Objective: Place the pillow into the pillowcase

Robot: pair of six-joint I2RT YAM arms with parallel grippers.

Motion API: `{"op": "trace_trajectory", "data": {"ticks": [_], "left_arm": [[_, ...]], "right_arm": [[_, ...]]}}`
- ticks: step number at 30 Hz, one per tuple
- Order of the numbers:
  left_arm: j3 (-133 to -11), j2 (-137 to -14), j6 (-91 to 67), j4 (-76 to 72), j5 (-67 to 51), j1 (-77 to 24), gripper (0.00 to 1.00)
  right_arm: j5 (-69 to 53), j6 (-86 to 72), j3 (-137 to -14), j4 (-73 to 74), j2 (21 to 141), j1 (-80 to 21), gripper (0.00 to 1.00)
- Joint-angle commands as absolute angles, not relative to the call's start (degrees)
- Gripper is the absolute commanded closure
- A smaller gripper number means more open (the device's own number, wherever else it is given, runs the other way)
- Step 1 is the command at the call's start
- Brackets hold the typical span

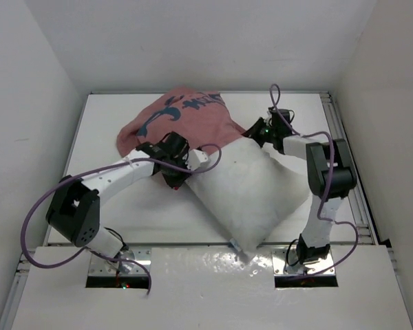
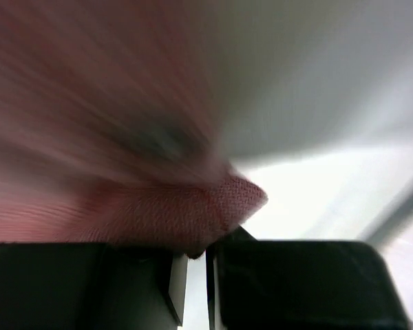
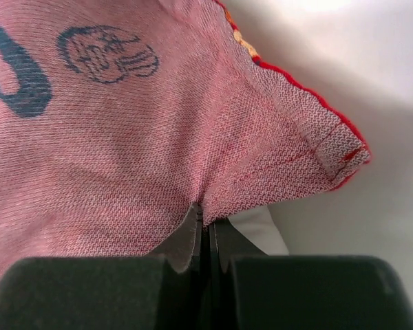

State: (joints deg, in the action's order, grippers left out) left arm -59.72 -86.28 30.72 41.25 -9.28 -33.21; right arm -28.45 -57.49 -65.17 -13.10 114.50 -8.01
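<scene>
- Worry one: my left gripper (image 2: pixel 193 256) has only a corner of the pillowcase (image 1: pixel 182 117). A firm pull over the plump pillow (image 1: pixel 244 199) could slip that pinch free.
- Worry two: if the two arms pull unevenly, the mouth may bunch on one side and jam.
- The pillow lies diagonally mid-table, its far end at the pillowcase's mouth and most of it outside.
- Left jaws: nearly together, pink fabric nipped at the tips.
- Right gripper (image 3: pixel 205 223): jaws pressed together on a fold near the hem.

pink pillowcase (image 1: pixel 186 120) (dark blue print), white pillow (image 1: pixel 248 192)
</scene>
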Motion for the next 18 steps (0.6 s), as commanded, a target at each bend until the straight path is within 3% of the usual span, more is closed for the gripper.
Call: {"op": "trace_trajectory", "data": {"ticks": [1, 5, 9, 18], "left_arm": [[-69.8, -84.3, 29.1, 48.4, -23.2, -30.7, 1.00], [-90.3, -87.0, 27.8, 54.0, -29.3, -25.2, 1.00], [-102.6, -88.5, 23.7, 54.1, -34.4, -15.9, 1.00], [-106.1, -86.6, 20.0, 47.0, -32.4, -3.6, 1.00]], "right_arm": [[-32.2, -60.9, -57.7, -20.0, 102.4, -7.8, 1.00], [-29.8, -58.9, -55.6, -12.5, 91.2, -9.0, 1.00], [-28.0, -58.2, -56.8, -5.9, 81.8, -9.3, 1.00], [-25.2, -56.7, -62.9, 4.9, 72.2, -6.9, 1.00]]}}
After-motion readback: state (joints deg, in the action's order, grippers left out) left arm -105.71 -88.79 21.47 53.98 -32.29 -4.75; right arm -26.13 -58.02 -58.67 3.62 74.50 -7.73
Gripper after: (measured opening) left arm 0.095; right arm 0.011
